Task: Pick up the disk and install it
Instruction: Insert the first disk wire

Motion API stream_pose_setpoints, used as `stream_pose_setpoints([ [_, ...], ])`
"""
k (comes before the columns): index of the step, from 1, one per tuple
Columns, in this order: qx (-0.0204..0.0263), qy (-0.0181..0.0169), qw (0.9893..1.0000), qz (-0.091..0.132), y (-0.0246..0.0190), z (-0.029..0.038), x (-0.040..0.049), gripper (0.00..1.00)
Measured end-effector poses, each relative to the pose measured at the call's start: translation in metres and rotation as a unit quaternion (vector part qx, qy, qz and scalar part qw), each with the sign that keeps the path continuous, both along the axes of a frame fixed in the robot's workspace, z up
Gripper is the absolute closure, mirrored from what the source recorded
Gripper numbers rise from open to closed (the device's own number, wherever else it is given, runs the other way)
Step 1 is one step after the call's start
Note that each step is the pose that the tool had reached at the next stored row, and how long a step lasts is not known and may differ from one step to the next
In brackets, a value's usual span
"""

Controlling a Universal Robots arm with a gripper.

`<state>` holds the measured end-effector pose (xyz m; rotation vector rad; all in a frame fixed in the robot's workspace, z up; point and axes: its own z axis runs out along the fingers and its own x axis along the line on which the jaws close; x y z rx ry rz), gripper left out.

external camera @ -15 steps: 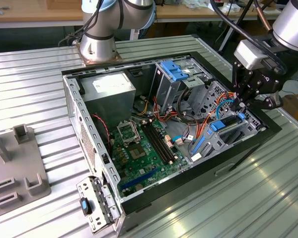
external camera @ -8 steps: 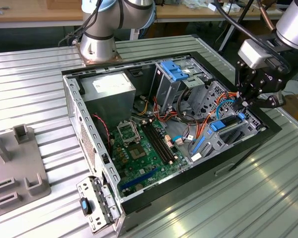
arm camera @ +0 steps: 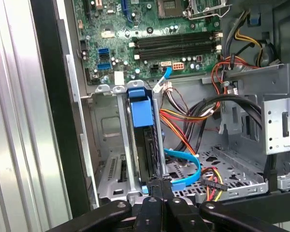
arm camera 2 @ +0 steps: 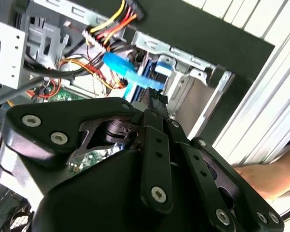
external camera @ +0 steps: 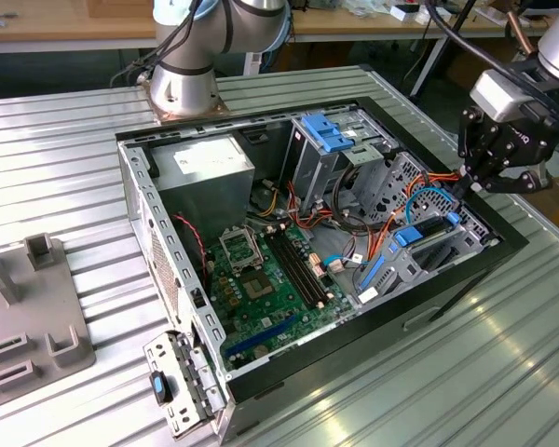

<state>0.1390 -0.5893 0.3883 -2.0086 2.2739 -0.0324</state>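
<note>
Jaws are closed tip against tip, with nothing visible between them.

Exterior view: the black gripper (external camera: 463, 182) hangs at the exterior view's right, over the corner of the open black computer case (external camera: 307, 363), with its tips close above the rim. The disk (external camera: 419, 231), a flat drive framed by bright blue plastic rails, stands on edge in the grey sheet-metal drive cage (external camera: 401, 270) against that wall. It lies just below the fingertips and apart from them. A light blue flat cable (external camera: 429, 197) arcs between the tips and the disk. The green motherboard (external camera: 261, 289) lies open in the middle of the case. The case rests on a ribbed metal table (external camera: 74, 158), with bare surface along the case's right edge.

Second wrist view: the gripper (arm camera 2: 157, 99) points at the cage's upper edge. The disk's blue end (arm camera 2: 163, 66) sits just beyond the tips, flanked by bright cage flanges. The light blue cable (arm camera 2: 125, 70) crosses close beside the tips. The black case rim and the table ribs (arm camera 2: 275, 96) lie past the cage.

First wrist view: the gripper (arm camera: 159, 182) sits at the near edge of the cage, beside the disk (arm camera: 137, 113), which stands upright between two cage walls. The slot on its table side is free. On its other side the light blue cable (arm camera: 188, 166) and orange wires cross the perforated cage floor. The motherboard (arm camera: 135, 29) lies beyond.
</note>
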Motion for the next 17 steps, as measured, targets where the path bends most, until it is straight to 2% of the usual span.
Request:
stream_pose_setpoints([
  [8,0.0,0.0,1.0,0.007,0.0052,-0.0004,0.0308,0.89],
  [10,-0.0002,0.0,0.9999,0.013,0.0065,-0.001,0.033,0.89],
  [12,-0.0003,0.0,0.9995,0.033,0.0073,-0.002,0.0332,0.89],
  [15,-0.0002,0.0,0.9994,0.035,0.0075,-0.0021,0.0333,0.89],
  [16,-0.0002,0.0,0.9992,0.041,0.0075,-0.0022,0.0336,0.89],
  [17,-0.0001,0.0,0.9983,0.058,0.0075,-0.0031,0.0335,0.89],
])
